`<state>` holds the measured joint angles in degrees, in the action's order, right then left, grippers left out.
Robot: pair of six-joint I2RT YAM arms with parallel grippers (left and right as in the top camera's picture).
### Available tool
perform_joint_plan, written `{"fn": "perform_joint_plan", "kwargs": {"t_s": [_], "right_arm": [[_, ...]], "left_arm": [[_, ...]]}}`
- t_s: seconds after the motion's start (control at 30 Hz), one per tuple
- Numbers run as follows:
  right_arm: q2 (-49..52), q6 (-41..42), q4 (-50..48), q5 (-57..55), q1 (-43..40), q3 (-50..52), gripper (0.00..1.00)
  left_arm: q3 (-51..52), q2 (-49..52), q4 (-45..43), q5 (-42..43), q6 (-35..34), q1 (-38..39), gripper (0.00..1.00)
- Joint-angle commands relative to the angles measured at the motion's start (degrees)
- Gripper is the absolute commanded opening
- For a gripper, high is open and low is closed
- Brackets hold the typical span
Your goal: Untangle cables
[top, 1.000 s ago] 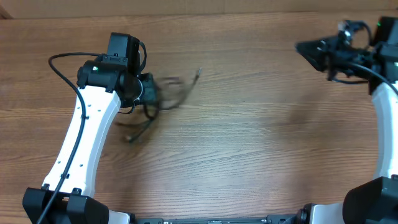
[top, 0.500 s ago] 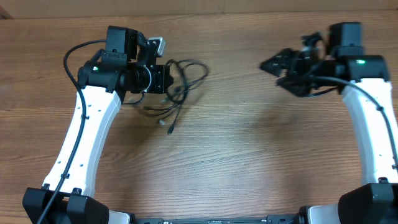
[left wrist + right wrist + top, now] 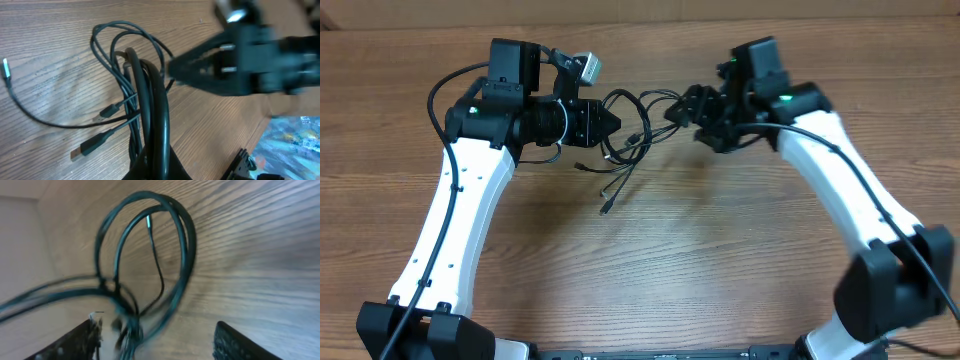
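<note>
The cables (image 3: 638, 128) are a tangle of thin black cords, lifted at the back middle of the table. My left gripper (image 3: 607, 122) is shut on the bundle from the left. In the left wrist view the cords (image 3: 145, 85) run up out of the left gripper (image 3: 156, 162) into loops, and a USB plug (image 3: 82, 148) hangs at the lower left. My right gripper (image 3: 682, 108) stands open at the right side of the loops. In the right wrist view the blurred loops (image 3: 172, 235) hang between the spread fingers of the right gripper (image 3: 157, 342), nearer its left finger (image 3: 75, 340).
Loose plug ends (image 3: 607, 205) trail down toward the wooden table (image 3: 720, 260) below the bundle. The left arm's own thick wiring (image 3: 445, 90) loops at the far left. The table's back edge (image 3: 640, 22) lies just behind both grippers.
The right arm swung left from the far right corner to the cables, and its gripper opened. The left gripper carried the bundle to the right and stayed shut on it.
</note>
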<state>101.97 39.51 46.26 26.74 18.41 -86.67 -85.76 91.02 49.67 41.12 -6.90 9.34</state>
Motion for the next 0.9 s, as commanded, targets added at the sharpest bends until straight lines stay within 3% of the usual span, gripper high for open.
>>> {"fn": "perform_joint_plan", "kwargs": {"t_s": [0.0,0.07,0.13,0.23,0.27,0.57,0.73,0.87], "right_arm": [[4.37,4.28,-2.78,-2.01,2.19,-0.70,0.68],[7.78,7.04,-5.57,-2.03,2.49,-0.70,0.64],[10.27,7.21,-7.13,-0.87,2.54,-0.70,0.51],[10.75,3.61,-6.80,2.05,2.51,-0.74,0.09],[10.56,1.40,-6.60,4.68,2.29,-0.79,0.04],[3.30,-20.52,-6.34,50.69,-3.74,-0.83,0.04],[0.76,-20.92,-5.49,53.02,-4.98,-0.83,0.04],[0.72,-20.46,2.19,40.37,-7.63,-0.81,0.04]], "left_arm": [[-0.24,-0.39,-0.20,2.03,0.00,0.07,0.04],[-0.24,-0.39,-0.17,2.03,0.00,0.07,0.04],[-0.24,-0.39,-0.17,1.99,0.00,0.07,0.04],[-0.24,-0.39,-0.20,-0.07,0.00,0.07,0.04],[-0.24,-0.39,-0.15,-1.90,0.00,0.07,0.04],[-0.22,-0.37,3.50,-33.05,-9.07,0.07,0.04],[-0.22,-0.37,3.52,-34.32,-8.79,0.00,0.04],[-0.24,-0.39,3.43,-34.49,-8.28,-1.16,0.04]]}}
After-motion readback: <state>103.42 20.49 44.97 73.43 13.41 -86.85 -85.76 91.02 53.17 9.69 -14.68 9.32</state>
